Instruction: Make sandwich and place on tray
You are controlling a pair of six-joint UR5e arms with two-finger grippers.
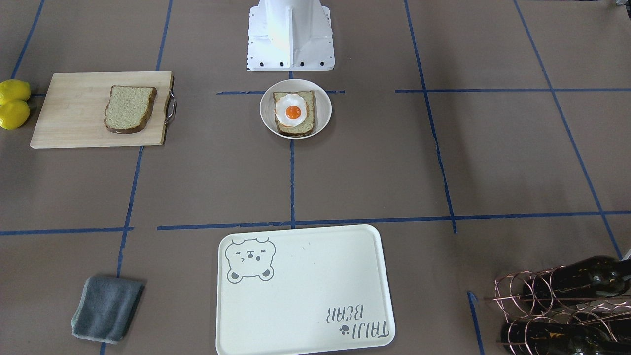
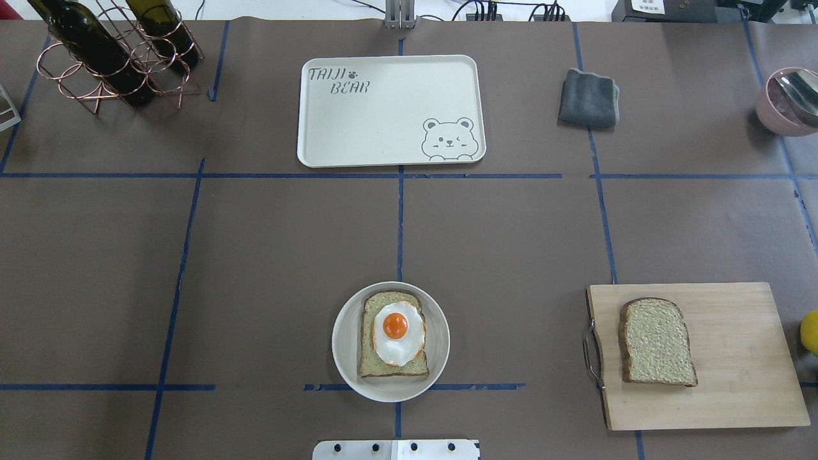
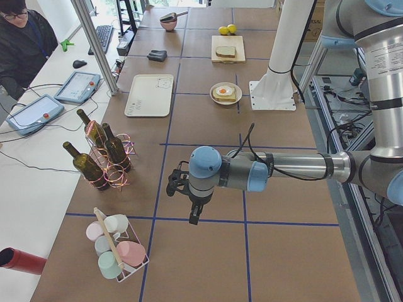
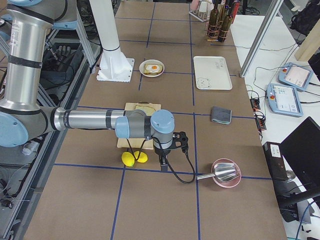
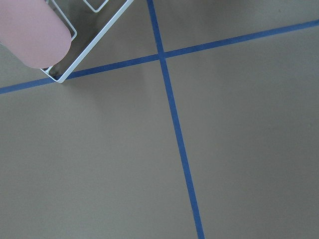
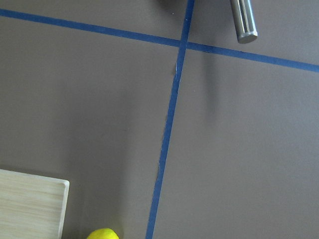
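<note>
One tray (image 2: 377,115), brown perhaps paper-covered table (image 2: 275,255), blue tape (image 2: 401,223)

Wooden cutting board (image 2: 735,358) at right, two lemons (image 1: 14,114) just beside it. Round white plate (image 2: 345,338) centre. Folded grey cloth (image 2: 589,98). Dark bottles (image 2: 89,50) lying in copper wire rack (image 2: 118,64). Pink bowl (image 2: 770,118) holding metal scoop (image 2: 799,96).

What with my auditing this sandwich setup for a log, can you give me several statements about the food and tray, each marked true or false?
1. The white fried egg with orange yolk lies on a speckled tan bread slice in the round white plate. True.
2. The second bread slice sits on the cream rectangular bear tray. False: it lies on the light wooden cutting board.
3. The folded grey cloth lies on the tray. False: it lies beside the tray, apart from it.
4. Two yellow lemons sit beside the cutting board. True.
</note>
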